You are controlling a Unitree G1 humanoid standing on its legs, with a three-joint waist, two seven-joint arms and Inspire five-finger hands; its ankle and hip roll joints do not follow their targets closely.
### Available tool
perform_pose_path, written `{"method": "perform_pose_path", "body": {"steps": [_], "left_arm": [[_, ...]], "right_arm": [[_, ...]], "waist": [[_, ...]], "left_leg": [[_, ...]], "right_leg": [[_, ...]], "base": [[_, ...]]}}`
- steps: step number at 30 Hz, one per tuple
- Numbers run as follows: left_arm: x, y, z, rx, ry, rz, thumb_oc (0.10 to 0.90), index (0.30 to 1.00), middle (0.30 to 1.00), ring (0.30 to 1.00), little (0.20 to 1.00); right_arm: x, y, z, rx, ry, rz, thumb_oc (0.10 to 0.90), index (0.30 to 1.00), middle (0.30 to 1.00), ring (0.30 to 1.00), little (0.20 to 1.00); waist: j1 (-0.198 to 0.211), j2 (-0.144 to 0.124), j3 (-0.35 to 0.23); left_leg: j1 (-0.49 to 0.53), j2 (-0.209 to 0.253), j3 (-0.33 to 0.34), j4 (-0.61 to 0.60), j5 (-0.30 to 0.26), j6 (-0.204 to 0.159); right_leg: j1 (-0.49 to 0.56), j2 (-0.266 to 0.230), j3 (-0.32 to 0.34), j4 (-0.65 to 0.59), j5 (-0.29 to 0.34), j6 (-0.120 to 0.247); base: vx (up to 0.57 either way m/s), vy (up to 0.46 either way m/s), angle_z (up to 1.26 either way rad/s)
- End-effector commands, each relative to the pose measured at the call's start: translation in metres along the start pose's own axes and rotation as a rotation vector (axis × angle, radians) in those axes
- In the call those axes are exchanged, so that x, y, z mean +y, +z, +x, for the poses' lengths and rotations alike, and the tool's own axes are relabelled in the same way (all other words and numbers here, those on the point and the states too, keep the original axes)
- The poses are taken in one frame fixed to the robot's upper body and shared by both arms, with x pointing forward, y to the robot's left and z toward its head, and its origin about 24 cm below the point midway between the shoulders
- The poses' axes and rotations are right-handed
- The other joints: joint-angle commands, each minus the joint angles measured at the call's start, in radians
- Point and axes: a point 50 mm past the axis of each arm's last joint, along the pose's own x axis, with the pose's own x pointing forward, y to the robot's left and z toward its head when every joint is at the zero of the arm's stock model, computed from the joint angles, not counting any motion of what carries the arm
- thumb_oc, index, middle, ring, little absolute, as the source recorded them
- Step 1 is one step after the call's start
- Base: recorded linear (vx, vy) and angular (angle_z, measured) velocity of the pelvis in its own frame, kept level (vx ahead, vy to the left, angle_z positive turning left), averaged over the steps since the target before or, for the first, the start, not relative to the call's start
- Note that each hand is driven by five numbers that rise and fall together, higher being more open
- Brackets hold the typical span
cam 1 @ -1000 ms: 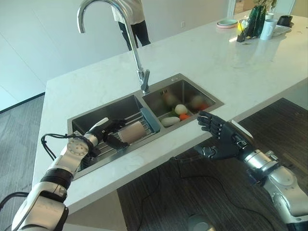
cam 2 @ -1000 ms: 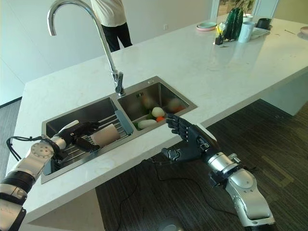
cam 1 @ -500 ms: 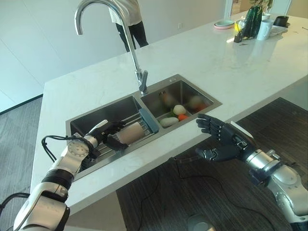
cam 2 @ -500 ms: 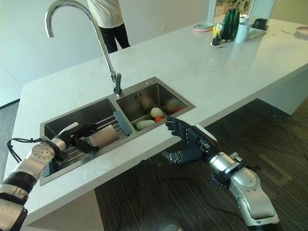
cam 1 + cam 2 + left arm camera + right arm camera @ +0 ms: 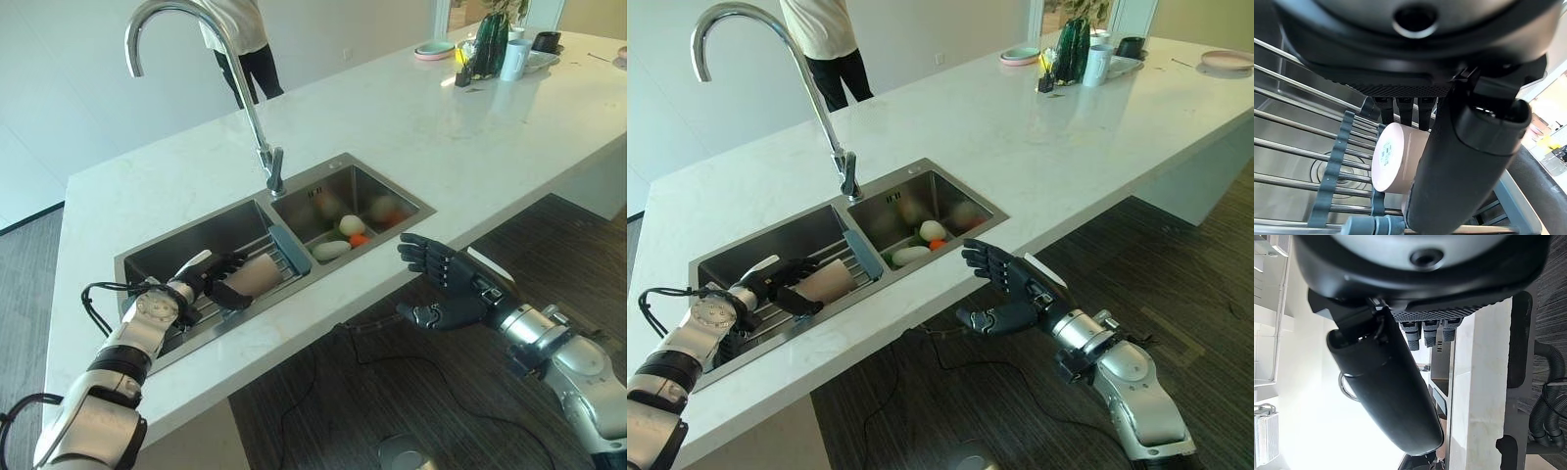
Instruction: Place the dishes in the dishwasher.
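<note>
A pale pink cup, smooth and cylindrical, lies on its side on a wire drying rack in the left basin of a brushed steel double sink. The left hand is open around the cup, its fingers and thumb not yet closed on it, and the cup is still resting on the rack. In the left wrist view the cup's flat base faces the camera and bears a small round sticker; its print is too small to read. The rack has thin metal rods with grey ribbed plastic bars across them and a blue-grey end piece by the divider between basins.

The right basin holds several rounded things: a white oval one, a pale ball and something orange; they may be food, but their shapes are blurred. A tall curved chrome tap rises behind the sink. The table is white stone with faint veining.

The right hand hangs off the table's front edge over dark wood-grain floor, fingers spread and loosely bent, holding nothing.

At the table's far end stand a dark green bottle, a white mug and a shallow plate. A person stands beyond the table.
</note>
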Motion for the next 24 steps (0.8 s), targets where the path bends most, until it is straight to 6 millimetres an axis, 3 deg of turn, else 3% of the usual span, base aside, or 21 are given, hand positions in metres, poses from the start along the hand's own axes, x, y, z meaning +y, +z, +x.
{"method": "perform_pose_path", "body": {"steps": [1,8,20,21,22,23,24], "left_arm": [[0.049,0.037,-0.002,-0.118,0.198,-0.039,0.800,0.900,0.900,0.900,0.900],[0.044,0.017,-0.003,-0.048,0.184,-0.073,0.800,0.900,0.900,0.900,0.900],[0.039,0.002,-0.004,0.024,0.157,-0.109,0.800,0.900,0.900,0.900,0.900],[0.037,0.000,-0.004,0.036,0.149,-0.109,0.584,0.575,0.575,0.575,0.575],[0.036,-0.002,-0.005,0.043,0.147,-0.107,0.475,0.413,0.413,0.413,0.413],[0.035,-0.003,-0.005,0.048,0.147,-0.107,0.400,0.300,0.300,0.300,0.300],[0.035,-0.004,-0.005,0.053,0.149,-0.108,0.400,0.300,0.300,0.300,0.300]], "right_arm": [[-0.005,0.053,0.003,-0.237,0.011,-0.129,0.800,0.900,0.900,0.900,0.900],[-0.008,0.053,0.000,-0.221,0.022,-0.136,0.800,0.900,0.900,0.900,0.900],[-0.008,0.055,-0.001,-0.216,0.035,-0.137,0.800,0.900,0.900,0.900,0.900],[-0.008,0.054,-0.002,-0.215,0.035,-0.137,0.800,0.900,0.900,0.900,0.900],[-0.008,0.054,-0.002,-0.215,0.034,-0.137,0.800,0.900,0.900,0.900,0.900],[-0.008,0.054,-0.003,-0.216,0.033,-0.136,0.800,0.900,0.900,0.900,0.900],[-0.008,0.054,-0.003,-0.217,0.033,-0.134,0.800,0.900,0.900,0.900,0.900]], "waist": [[0.003,-0.014,-0.072],[-0.010,-0.014,-0.068],[-0.013,-0.021,-0.069],[-0.012,-0.022,-0.070],[-0.012,-0.023,-0.070],[-0.011,-0.024,-0.071],[-0.011,-0.024,-0.071]], "left_leg": [[-0.044,0.064,-0.077,0.150,-0.158,0.015],[-0.037,0.065,-0.064,0.150,-0.159,0.015],[-0.036,0.068,-0.062,0.150,-0.158,0.013],[-0.037,0.070,-0.060,0.150,-0.157,0.013],[-0.036,0.069,-0.061,0.150,-0.157,0.013],[-0.036,0.069,-0.061,0.150,-0.157,0.013],[-0.037,0.069,-0.063,0.150,-0.157,0.013]], "right_leg": [[0.042,-0.088,-0.007,0.014,-0.095,0.125],[0.040,-0.084,0.001,0.014,-0.095,0.124],[0.037,-0.080,-0.002,0.014,-0.095,0.121],[0.037,-0.080,-0.004,0.014,-0.095,0.120],[0.038,-0.079,-0.003,0.014,-0.095,0.120],[0.037,-0.079,-0.003,0.014,-0.095,0.120],[0.036,-0.078,-0.003,0.014,-0.094,0.120]], "base": [[0.03,-0.001,-0.06],[0.02,0.004,-0.02],[0.00,-0.001,-0.04],[0.00,0.000,0.00],[0.00,0.000,0.00],[0.00,0.000,0.00],[0.00,0.000,0.00]]}}
